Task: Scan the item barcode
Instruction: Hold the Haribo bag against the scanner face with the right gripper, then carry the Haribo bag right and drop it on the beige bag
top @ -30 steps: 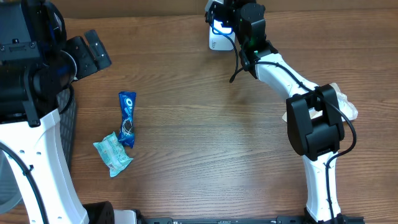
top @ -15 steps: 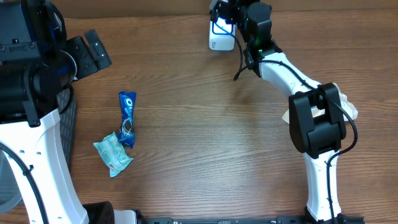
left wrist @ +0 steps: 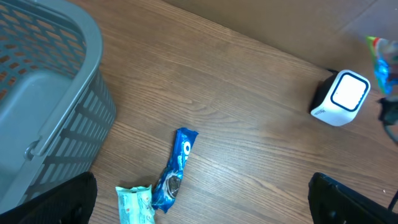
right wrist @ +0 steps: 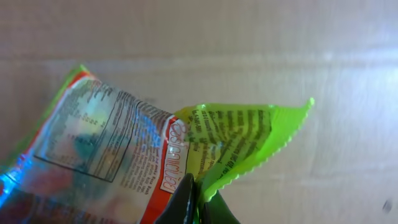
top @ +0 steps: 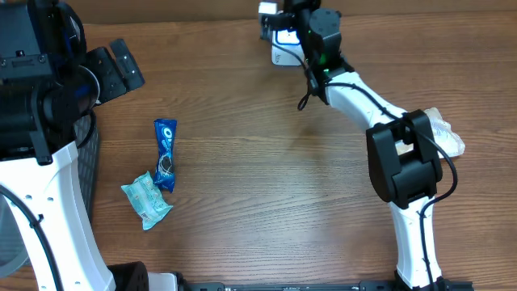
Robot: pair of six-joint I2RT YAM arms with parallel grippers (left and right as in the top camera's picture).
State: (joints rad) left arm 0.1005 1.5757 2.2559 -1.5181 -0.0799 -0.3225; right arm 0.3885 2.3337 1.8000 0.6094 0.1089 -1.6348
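The snack packet [right wrist: 112, 143], green and red with a serrated top edge and a nutrition panel facing the wrist camera, hangs pinched at 1 folded corner by the right gripper [right wrist: 191, 198], whose fingers are pressed tight together on the film. The rest of the packet spreads up and to the left of that pinch, crumpled, not flat. No barcode can be made out on the side shown.

In the overhead view this gripper sits at the far edge of the table [top: 266, 186], right over the white scanner [left wrist: 341, 98] with its blue-lit window, so the packet is held just beside or above the scanner face; whether the 2 touch cannot be told.

As a judgement, picking up and carrying are done and the scan itself is the step in hand. Nothing in view shows a code has been read, so the packet may need turning to present it.

Well apart, on the left, 2 more packets lie touching: a blue cookie packet [top: 165, 153] and a pale green packet [top: 146, 200]. The left gripper [top: 119, 69] hovers spread wide and holds nothing, beside a grey basket [left wrist: 37, 112].
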